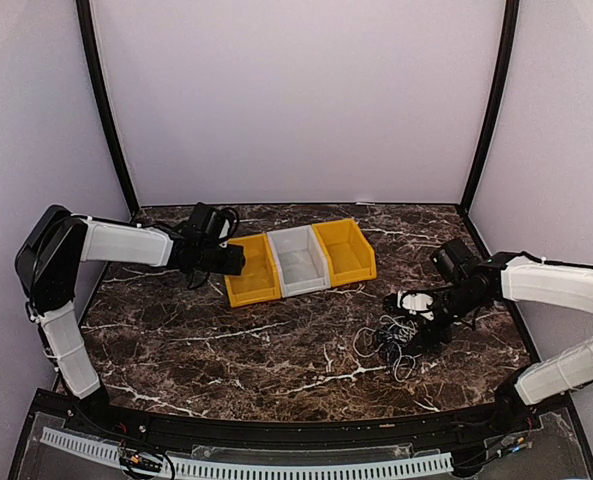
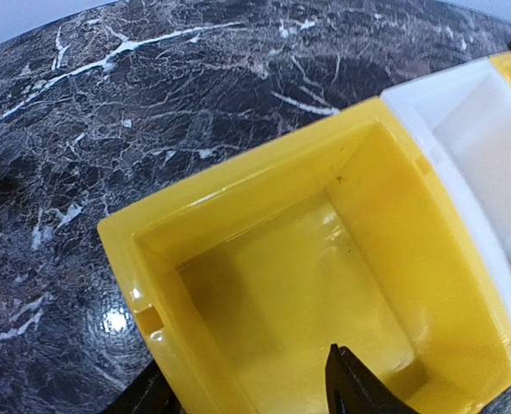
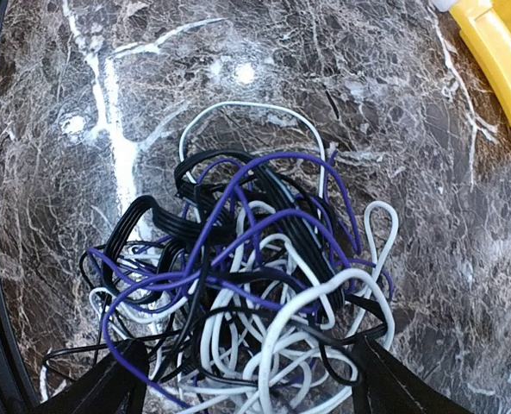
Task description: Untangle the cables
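Note:
The cables (image 1: pixel 388 342) lie in one tangled heap on the marble table at the right. In the right wrist view the heap (image 3: pixel 255 285) holds white, black and purple cords looped through each other, with a flat black ribbon bundle (image 3: pixel 143 224) among them. My right gripper (image 1: pixel 416 322) is low over the heap, open (image 3: pixel 246 388), with one finger (image 3: pixel 100 388) on each side of the tangle's near part. My left gripper (image 1: pixel 236 262) is open (image 2: pixel 246 397) at the left yellow bin (image 1: pixel 252 272), one finger (image 2: pixel 350 388) inside it and the other outside its wall.
Three bins stand in a row at the table's middle back: the left yellow bin (image 2: pixel 238 172), a white bin (image 1: pixel 298 262) that also shows in the left wrist view (image 2: pixel 470 129), and a right yellow bin (image 1: pixel 344 250). All three look empty. A yellow bin corner (image 3: pixel 496 52) shows in the right wrist view.

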Robot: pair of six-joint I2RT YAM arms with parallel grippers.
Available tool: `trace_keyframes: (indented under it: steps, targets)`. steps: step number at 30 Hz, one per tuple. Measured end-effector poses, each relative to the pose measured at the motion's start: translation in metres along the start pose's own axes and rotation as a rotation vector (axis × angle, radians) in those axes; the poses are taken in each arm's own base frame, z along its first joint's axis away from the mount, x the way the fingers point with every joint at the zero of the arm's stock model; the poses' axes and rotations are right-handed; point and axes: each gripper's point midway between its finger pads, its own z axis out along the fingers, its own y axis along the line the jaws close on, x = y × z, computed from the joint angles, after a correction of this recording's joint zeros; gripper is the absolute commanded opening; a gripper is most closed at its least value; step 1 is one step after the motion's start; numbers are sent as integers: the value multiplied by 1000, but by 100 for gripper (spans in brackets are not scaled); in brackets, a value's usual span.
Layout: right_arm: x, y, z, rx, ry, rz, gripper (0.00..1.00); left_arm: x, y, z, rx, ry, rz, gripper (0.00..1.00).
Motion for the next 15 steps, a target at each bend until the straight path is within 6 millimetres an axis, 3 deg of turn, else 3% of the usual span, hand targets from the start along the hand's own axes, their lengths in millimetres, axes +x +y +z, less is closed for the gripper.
trace_keyframes:
  steps: [3,7,11,15]
  targets:
    - [-6,-1,11,-22,9,-23,62,-17,-5,-3,9,-36,21,70]
    - [-21,0,29,-66,24,-70,31,-40,-6,-20,5,-105,30,72]
    - [-50,-1,36,-117,2,-90,15,-56,-11,-78,50,-211,28,70]
    - [-90,-7,21,-136,-86,-116,10,-57,-45,-144,217,-326,52,65]
